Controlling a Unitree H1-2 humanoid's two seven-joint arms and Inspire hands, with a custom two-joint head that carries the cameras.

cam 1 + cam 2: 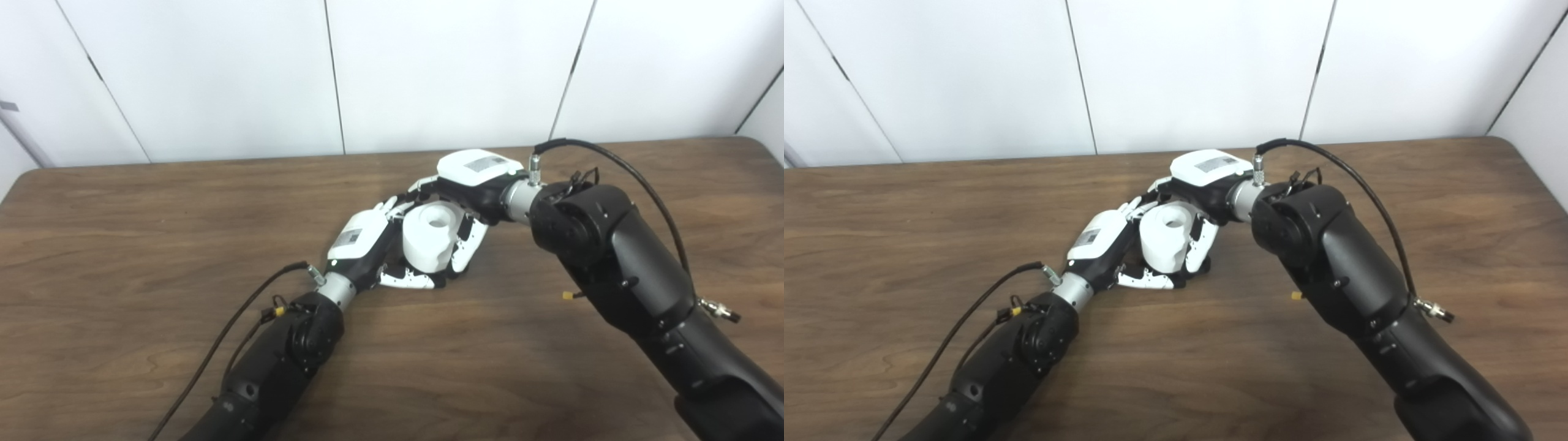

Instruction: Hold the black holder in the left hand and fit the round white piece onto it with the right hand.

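Note:
The round white piece [430, 239], a thick roll with a hole at its top, stands upright in the middle of the table between my two hands. My right hand [468, 202] comes from the right and is shut around the roll, fingers down its far and right sides. My left hand [373, 248] comes from the lower left and is curled at the roll's base, thumb and fingers [407, 280] wrapped below it. The black holder is hidden under the roll and behind the fingers; I cannot make it out. The same scene shows in the right eye view, with the roll [1165, 237].
The brown wooden table [153, 233] stretches wide on all sides. White wall panels [429, 67] stand behind its far edge. Black cables run along both forearms.

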